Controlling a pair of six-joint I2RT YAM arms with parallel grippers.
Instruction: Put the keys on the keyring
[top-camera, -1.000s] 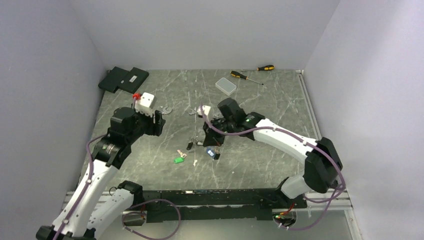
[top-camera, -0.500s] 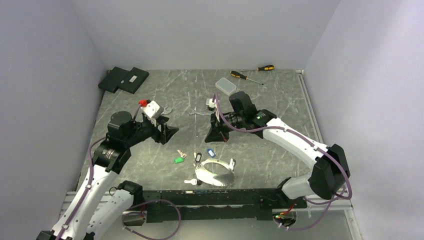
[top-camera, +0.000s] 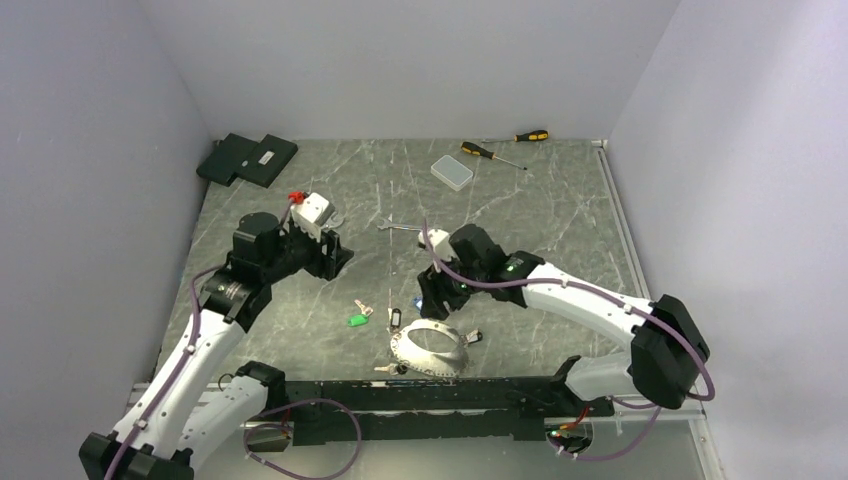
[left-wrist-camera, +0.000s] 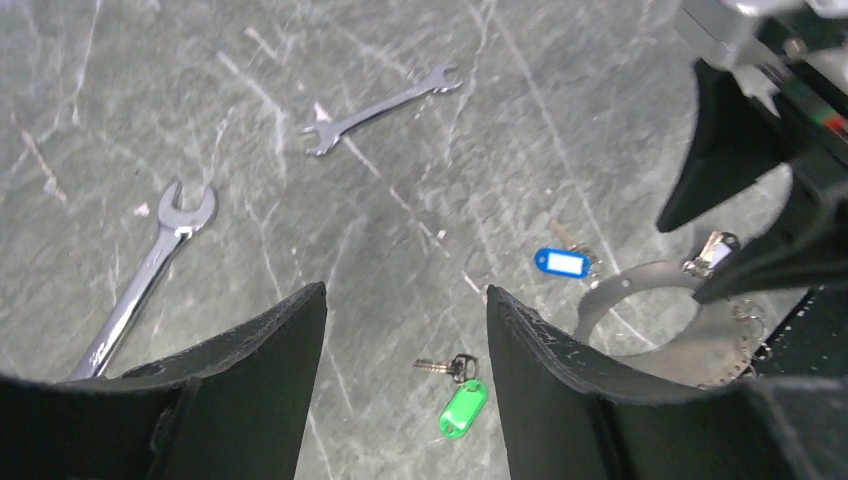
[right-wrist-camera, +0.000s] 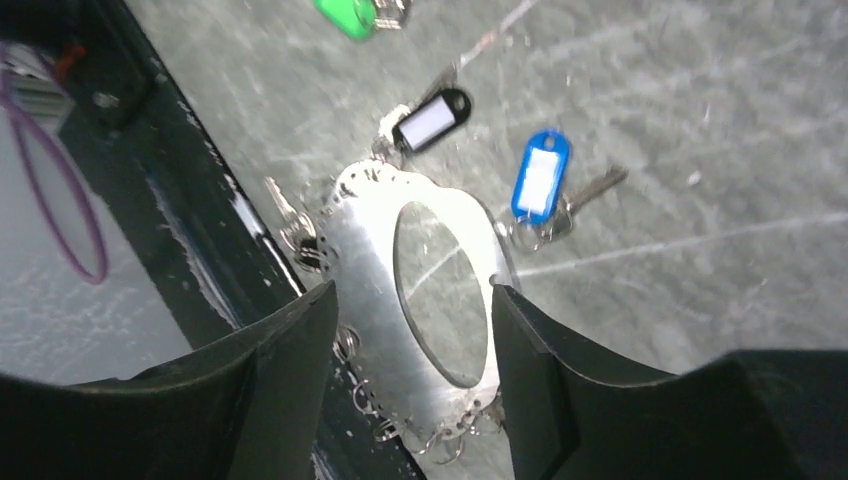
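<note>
The keyring (top-camera: 430, 346) is a wide pale metal band lying near the table's front edge, with small split rings along its rim (right-wrist-camera: 420, 290). My right gripper (top-camera: 433, 298) hovers over it, open (right-wrist-camera: 413, 290) and holding nothing. The keys lie loose: a green-tagged key (top-camera: 357, 320) (left-wrist-camera: 460, 405), a black-tagged key (top-camera: 394, 316) (right-wrist-camera: 432, 115) and a blue-tagged key (right-wrist-camera: 540, 180) (left-wrist-camera: 560, 262). Another small key (right-wrist-camera: 290, 222) rests against the ring's edge. My left gripper (top-camera: 338, 257) is open (left-wrist-camera: 405, 293) above the table, with the green-tagged key below and beyond its fingertips.
Two silver spanners (left-wrist-camera: 385, 105) (left-wrist-camera: 150, 270) lie on the marble top. A clear plastic box (top-camera: 452, 172) and two screwdrivers (top-camera: 493, 152) (top-camera: 530, 135) sit at the back, black pads (top-camera: 248, 157) at the back left. The black front rail (top-camera: 420, 395) runs just in front of the keyring.
The keyring, not seen on the table a second ago, now lies by the front edge. My right gripper came down and forward over it with open jaws. The left gripper shifted slightly right.
</note>
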